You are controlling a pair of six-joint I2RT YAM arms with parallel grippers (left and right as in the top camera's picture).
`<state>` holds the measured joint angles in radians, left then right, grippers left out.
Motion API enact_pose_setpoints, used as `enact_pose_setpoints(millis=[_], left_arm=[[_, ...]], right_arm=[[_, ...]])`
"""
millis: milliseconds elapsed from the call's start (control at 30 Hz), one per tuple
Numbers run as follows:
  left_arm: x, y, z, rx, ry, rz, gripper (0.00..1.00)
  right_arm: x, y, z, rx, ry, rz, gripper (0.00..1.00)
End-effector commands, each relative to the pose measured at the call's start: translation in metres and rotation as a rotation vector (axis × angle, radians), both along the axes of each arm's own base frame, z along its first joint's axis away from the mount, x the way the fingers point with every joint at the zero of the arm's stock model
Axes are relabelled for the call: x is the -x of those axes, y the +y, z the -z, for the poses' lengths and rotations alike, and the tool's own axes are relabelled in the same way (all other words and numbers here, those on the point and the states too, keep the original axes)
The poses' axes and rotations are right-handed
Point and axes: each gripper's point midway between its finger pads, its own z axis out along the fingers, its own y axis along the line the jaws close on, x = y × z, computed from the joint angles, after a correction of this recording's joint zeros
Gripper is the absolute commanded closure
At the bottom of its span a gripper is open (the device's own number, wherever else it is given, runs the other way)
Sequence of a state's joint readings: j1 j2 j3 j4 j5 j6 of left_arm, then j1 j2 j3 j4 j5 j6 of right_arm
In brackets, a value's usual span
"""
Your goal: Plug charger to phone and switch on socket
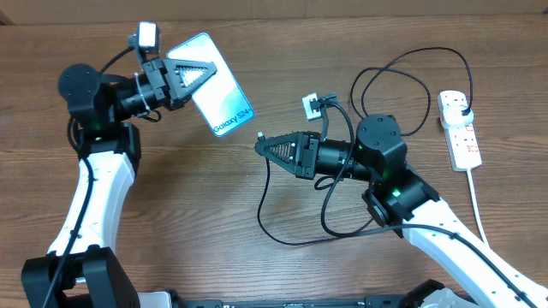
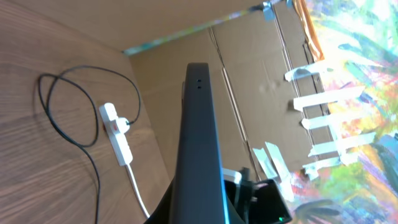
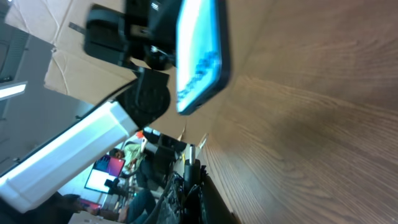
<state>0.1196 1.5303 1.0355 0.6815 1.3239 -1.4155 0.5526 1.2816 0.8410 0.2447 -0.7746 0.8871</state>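
Observation:
My left gripper (image 1: 190, 75) is shut on the phone (image 1: 216, 88), held above the table at upper left, its light blue screen up and the "Galaxy S24" end pointing toward the right arm. In the left wrist view the phone (image 2: 200, 143) shows edge-on. My right gripper (image 1: 267, 145) is shut on the charger's connector tip (image 1: 259, 136), which points at the phone with a gap between them. In the right wrist view the tip (image 3: 189, 163) sticks out of the jaws below the phone (image 3: 199, 53). The black cable (image 1: 282, 233) loops to a plug in the socket (image 1: 458, 127).
The socket, a white power strip, lies at the far right with its thick white cord (image 1: 478, 210) running toward the front edge. It also shows in the left wrist view (image 2: 118, 137). Cardboard panels (image 2: 249, 93) stand behind the table.

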Motion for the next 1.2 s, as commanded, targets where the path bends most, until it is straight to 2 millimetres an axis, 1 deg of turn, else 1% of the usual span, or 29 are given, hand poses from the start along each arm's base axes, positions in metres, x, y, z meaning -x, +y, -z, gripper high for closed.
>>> enact_pose_setpoints(millis=[0,100,267,433,633,800,1067,1167], left_arm=[[-0.001,-0.009,-0.009,0.012,-0.007,-0.002,0.96],[-0.002,-0.015,-0.01,0.014,-0.014,-0.003,0.96],[0.0,-0.024,-0.01,0.012,-0.023,0.014,0.96],[0.003,-0.025,-0.009,0.006,-0.027,0.033,0.96],[0.014,-0.028,-0.006,-0.01,-0.033,0.098,0.96],[0.018,-0.029,-0.005,-0.015,-0.032,0.126,0.96],[0.02,-0.03,-0.005,-0.017,-0.032,0.134,0.96],[0.02,-0.03,-0.005,-0.016,-0.028,0.134,0.95]], right_arm=[[0.011,0.01,0.0,-0.015,-0.017,-0.072,0.96],[0.015,0.017,0.0,-0.024,-0.04,-0.098,0.96],[0.017,0.018,0.002,-0.019,-0.044,-0.11,0.96],[0.016,0.018,0.002,-0.019,-0.045,-0.108,0.96],[0.015,0.017,0.001,-0.02,-0.056,-0.104,0.96],[0.015,0.017,0.001,-0.019,-0.056,-0.099,0.96],[0.014,0.017,0.001,-0.018,-0.055,-0.095,0.96],[0.013,0.017,0.005,-0.004,-0.06,-0.091,0.96]])
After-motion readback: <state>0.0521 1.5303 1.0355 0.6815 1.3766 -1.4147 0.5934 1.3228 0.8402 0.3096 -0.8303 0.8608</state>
